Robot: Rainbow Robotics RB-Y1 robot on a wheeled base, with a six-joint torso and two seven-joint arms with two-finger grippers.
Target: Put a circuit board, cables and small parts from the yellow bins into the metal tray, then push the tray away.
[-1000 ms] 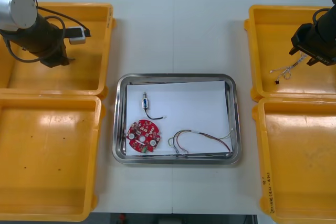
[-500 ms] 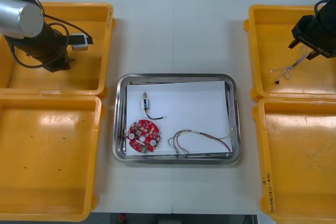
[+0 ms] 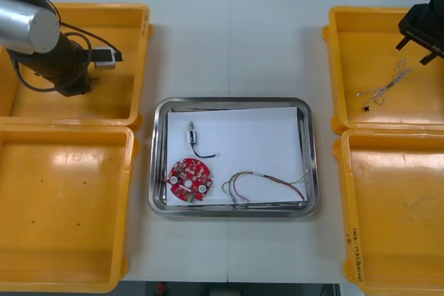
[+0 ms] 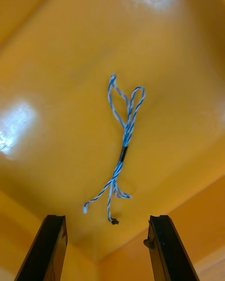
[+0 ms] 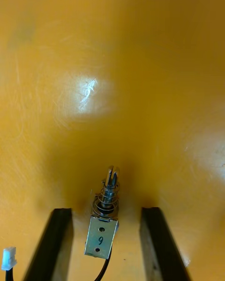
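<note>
My left gripper [image 5: 105, 210] stands open low in the far left yellow bin [image 3: 136, 60], with a small metal part [image 5: 103, 218] lying on the bin floor between its fingers [image 5: 55, 243]. The part trails a black lead, and a white connector [image 5: 8, 258] lies beside it. In the front view the left arm covers that spot [image 3: 69, 77]. My right gripper [image 4: 107, 218] is open above the far right bin [image 3: 347, 53], where a twisted blue and white cable [image 4: 123, 140] [image 3: 383, 89] lies beyond its fingers. The metal tray [image 3: 158, 164] holds a red circuit board [image 3: 189, 179], a small metal part [image 3: 191, 134] and a red and yellow cable [image 3: 260, 181].
The two near yellow bins [image 3: 66, 206] [image 3: 395, 213] stand at either side of the tray. White paper [image 3: 257, 143] lines the tray. Bare table [image 3: 232, 39] stretches beyond the tray's far edge.
The right arm has drawn back toward the far right corner, away from the twisted cable, which stays on the bin floor. The left arm has shifted slightly within its bin.
</note>
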